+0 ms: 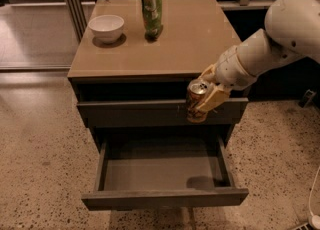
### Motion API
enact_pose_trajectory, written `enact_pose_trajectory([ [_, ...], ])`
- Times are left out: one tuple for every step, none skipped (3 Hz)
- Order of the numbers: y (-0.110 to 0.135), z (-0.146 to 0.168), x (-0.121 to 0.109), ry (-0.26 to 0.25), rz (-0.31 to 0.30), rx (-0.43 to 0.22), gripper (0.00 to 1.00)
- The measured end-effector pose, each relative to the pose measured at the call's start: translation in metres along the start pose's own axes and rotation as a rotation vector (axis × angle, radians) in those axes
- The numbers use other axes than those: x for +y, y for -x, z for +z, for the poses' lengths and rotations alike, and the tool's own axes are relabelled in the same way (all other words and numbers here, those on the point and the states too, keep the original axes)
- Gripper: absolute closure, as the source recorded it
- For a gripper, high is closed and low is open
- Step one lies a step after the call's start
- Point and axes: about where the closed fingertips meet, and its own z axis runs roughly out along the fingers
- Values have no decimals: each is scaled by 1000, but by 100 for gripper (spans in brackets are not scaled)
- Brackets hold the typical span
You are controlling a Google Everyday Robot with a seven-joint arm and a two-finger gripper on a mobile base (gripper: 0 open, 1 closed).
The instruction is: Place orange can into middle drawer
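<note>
Speckled floor (40,174) under pulled-out middle drawer (150,174), claw (204,103) pinching orange can (192,110) upright above it

The orange can (194,106) sits upright, silver top up, right of centre, clasped by the gripper (203,96). Below it, at lower centre, the grey middle drawer (160,175) is pulled out.

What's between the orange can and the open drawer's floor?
Nothing. In the camera view the gripper, at the right front of the cabinet, holds the orange can above the middle drawer; only a dark patch marks the bare floor.
</note>
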Motion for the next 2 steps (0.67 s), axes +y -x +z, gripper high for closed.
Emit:
enact_pose_trajectory([
  [-52,64,29,11,43,-7,100],
  [-105,131,60,70,110,-8,100],
])
